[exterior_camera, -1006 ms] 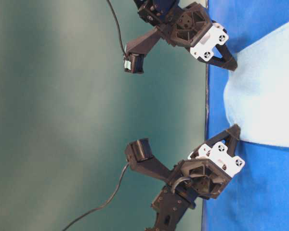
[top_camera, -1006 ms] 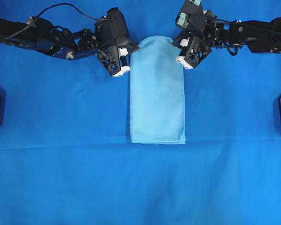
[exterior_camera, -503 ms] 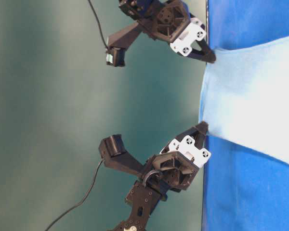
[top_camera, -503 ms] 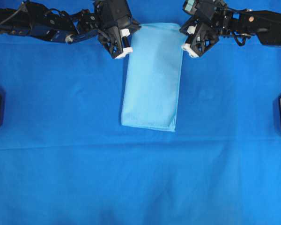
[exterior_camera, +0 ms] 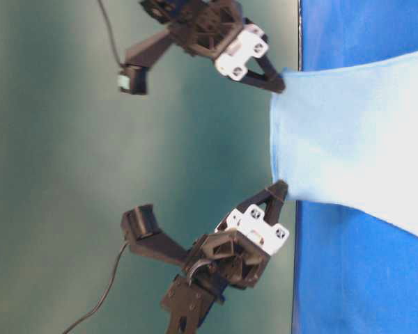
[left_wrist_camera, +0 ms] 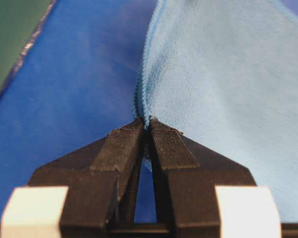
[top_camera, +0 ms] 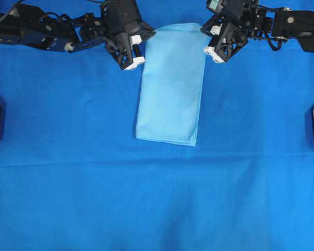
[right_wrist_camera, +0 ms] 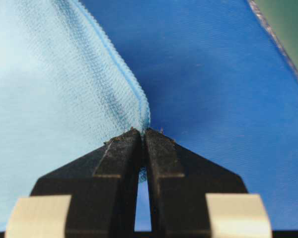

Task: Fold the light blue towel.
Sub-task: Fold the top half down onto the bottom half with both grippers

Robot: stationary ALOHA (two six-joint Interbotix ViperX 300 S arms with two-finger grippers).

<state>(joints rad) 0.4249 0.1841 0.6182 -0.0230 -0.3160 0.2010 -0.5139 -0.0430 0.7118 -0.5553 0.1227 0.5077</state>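
The tablecloth (top_camera: pixel 68 198) covers the tabletop. The light blue towel (top_camera: pixel 170 83), a long strip, now hangs higher off it than a second ago, ready for another fold. The left fingers (left_wrist_camera: pixel 148 130) and right fingers (right_wrist_camera: pixel 141 136) are clamped on its far corners.

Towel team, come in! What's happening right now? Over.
Left gripper and right gripper shut on towel corners. Far end lifted, near end on tablecloth. Nothing in the way.
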